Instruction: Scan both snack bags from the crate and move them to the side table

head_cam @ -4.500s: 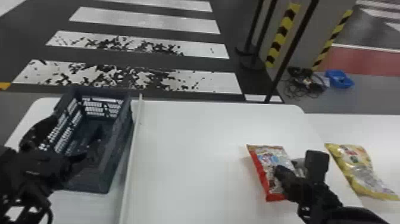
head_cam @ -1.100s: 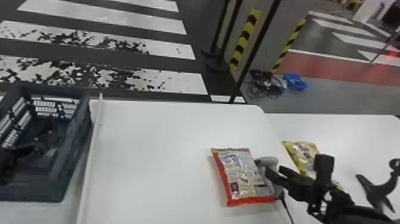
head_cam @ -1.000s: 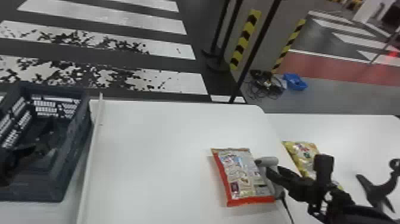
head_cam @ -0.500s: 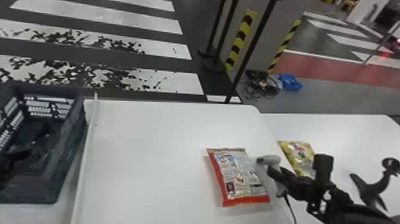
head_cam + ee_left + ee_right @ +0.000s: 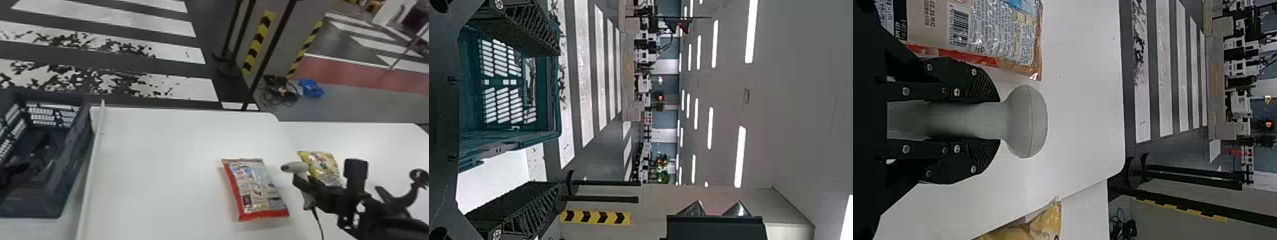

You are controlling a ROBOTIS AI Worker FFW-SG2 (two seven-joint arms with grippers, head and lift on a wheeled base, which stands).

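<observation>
Gripping the grey handheld scanner (image 5: 295, 167) in the right tool (image 5: 303, 188), lower right of the frame in the head view. Clamped on the handle, squeezed from both sides, per the right wrist view. Pointing scanner head toward the left of the frame, with a thin dark cable (image 5: 319, 221) trailing from the base of the handle.

Noted just left of the scanner, apart from it: the red-edged snack bag (image 5: 255, 188), lying flat on the white counter (image 5: 159, 159), lower right of centre. Turned printed back upward, barcode (image 5: 958, 25) showing in the right wrist view.

Logged farther right, on the white side counter (image 5: 367, 137): the yellow snack bag (image 5: 320, 164), partly hidden behind the scanner and right tool.

Hanging the left tool (image 5: 40, 158) over the dark crate (image 5: 32, 204), far left of the frame. Spread well apart there, to go by the left wrist view, with nothing between. Running between crate and open counter surface: a white rail (image 5: 89, 178).

Spotted on the floor beyond, upper right: a blue item (image 5: 311, 88) beside a tangle of dark cables (image 5: 279, 91).
</observation>
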